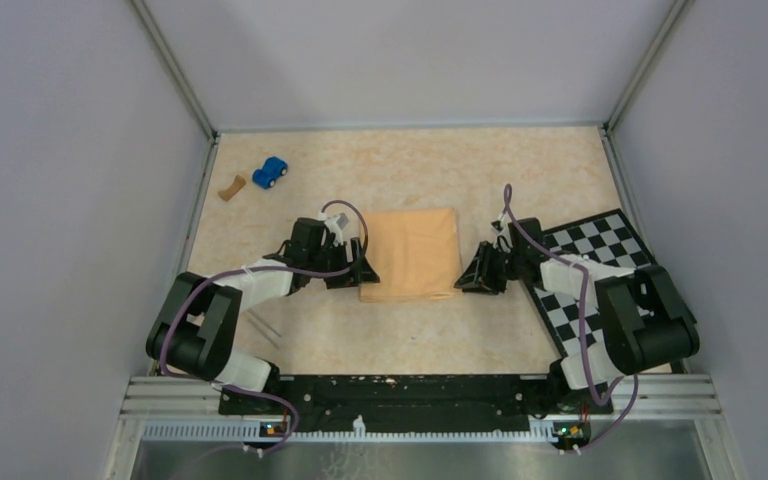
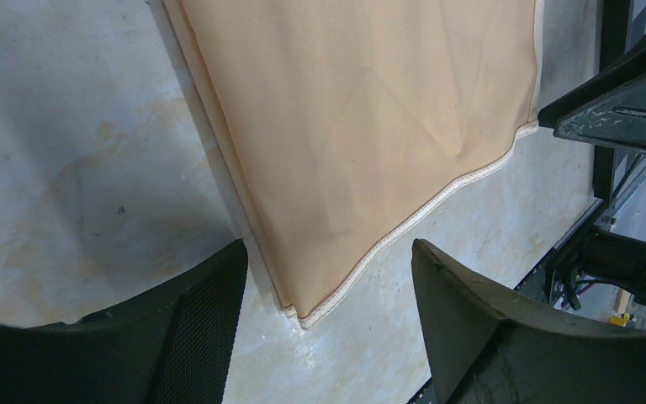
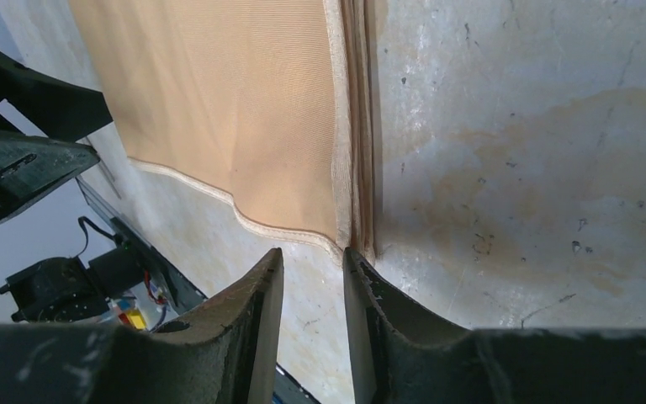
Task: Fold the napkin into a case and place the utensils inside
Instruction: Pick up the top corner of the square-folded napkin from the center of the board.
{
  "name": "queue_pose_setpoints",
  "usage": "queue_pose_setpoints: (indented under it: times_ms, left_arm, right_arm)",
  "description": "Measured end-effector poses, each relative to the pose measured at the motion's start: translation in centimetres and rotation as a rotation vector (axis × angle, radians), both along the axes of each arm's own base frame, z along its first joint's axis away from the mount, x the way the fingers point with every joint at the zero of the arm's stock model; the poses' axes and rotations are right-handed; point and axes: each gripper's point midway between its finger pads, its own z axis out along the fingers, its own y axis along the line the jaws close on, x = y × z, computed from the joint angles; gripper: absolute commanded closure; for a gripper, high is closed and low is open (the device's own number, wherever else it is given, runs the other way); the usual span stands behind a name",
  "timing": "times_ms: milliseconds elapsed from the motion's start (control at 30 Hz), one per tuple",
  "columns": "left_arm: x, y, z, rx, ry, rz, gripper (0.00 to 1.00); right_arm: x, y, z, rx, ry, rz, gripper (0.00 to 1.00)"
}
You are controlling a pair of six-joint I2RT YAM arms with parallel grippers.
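Left hand (image 2: 326, 252) open wide, napkin (image 2: 362, 109) corner just ahead between jaws | right hand (image 3: 311, 254) narrowly parted at opposite near corner

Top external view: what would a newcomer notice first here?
The folded tan-orange napkin lies mid-table with an arm on each side. The left gripper stands open at its near left corner, and the right gripper has its jaws nearly together at the near right corner, grip unclear. A black-and-white checkerboard lies at the right, partly under the right arm, and a blue toy car sits at the far left.
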Motion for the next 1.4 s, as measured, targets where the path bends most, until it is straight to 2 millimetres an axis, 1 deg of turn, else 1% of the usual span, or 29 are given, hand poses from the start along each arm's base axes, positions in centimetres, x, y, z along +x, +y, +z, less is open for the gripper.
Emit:
queue_pose_setpoints:
  times_ms: [200,467,600,767,1033,1267,1400]
  left_arm:
    - [0.0,0.0,0.0,-0.001,-0.002,0.000,0.23]
    - [0.0,-0.1,0.0,-0.004,-0.007,-0.001,0.23]
    - [0.0,-0.1,0.0,-0.005,-0.007,-0.003,0.23]
    - [0.0,-0.1,0.0,-0.005,-0.007,-0.003,0.23]
    - [0.0,-0.1,0.0,-0.006,-0.009,-0.003,0.23]
    - [0.0,-0.1,0.0,-0.007,-0.010,-0.004,0.23]
    - [0.0,-0.1,0.0,-0.008,-0.010,-0.004,0.23]
  right_arm:
    - [0.2,0.1,0.0,0.006,-0.004,-0.008,0.67]
    - [0.3,0.6,0.4,0.050,-0.014,-0.013,0.62]
    - [0.4,0.5,0.2,0.043,-0.013,-0.021,0.60]
    - [0.5,0.1,-0.1,0.018,-0.017,-0.034,0.59]
    - [0.2,-0.1,-0.5,0.002,-0.005,-0.035,0.60]
    - [0.1,0.1,-0.1,0.017,-0.008,-0.028,0.62]
    - [0.0,0.0,0.7,0.023,-0.026,-0.028,0.62]
